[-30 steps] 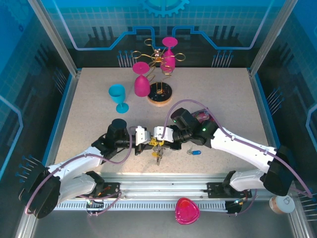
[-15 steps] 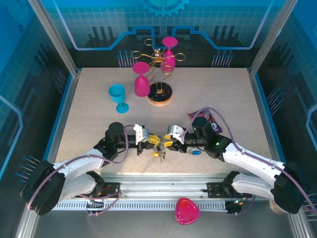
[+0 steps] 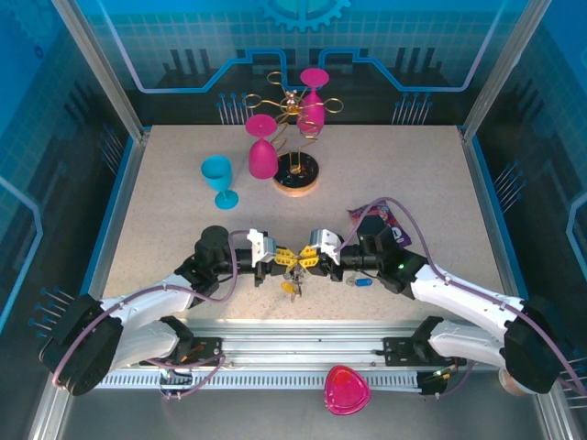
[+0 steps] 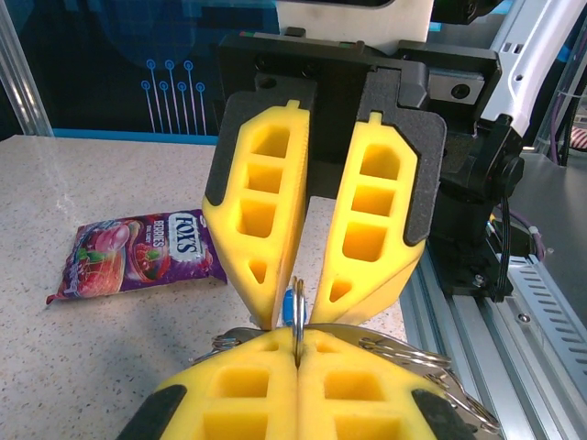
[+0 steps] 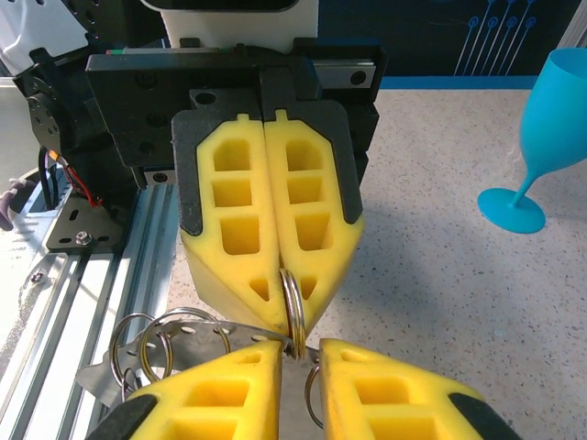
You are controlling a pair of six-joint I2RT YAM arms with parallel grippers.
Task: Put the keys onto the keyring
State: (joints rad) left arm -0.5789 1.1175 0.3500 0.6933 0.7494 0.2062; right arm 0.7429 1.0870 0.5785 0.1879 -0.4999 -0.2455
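My left gripper (image 3: 279, 256) is shut on the edge of a thin silver split ring, the keyring (image 5: 292, 301), and holds it upright above the near table edge. My right gripper (image 3: 308, 257) faces it tip to tip. Its jaws stand a little apart on either side of the keyring (image 4: 298, 310), so it is open. In the left wrist view my left gripper (image 4: 298, 350) pinches the ring from below, with the right gripper (image 4: 298, 317) above. A flat metal strip with several small rings (image 5: 147, 344) hangs at the grip. Keys (image 3: 292, 286) dangle beneath. One blue-headed key (image 3: 362, 281) lies on the table.
A purple snack packet (image 3: 390, 223) lies behind my right arm. A blue goblet (image 3: 218, 179) and a gold wire rack on a wooden base (image 3: 295, 176) with pink glasses stand at the back. The aluminium rail (image 3: 293, 344) runs just below the grippers.
My right gripper drew back to the right, then returned to meet the left gripper, and its jaws have widened slightly around the ring. The left gripper stayed shut and shifted slightly right.
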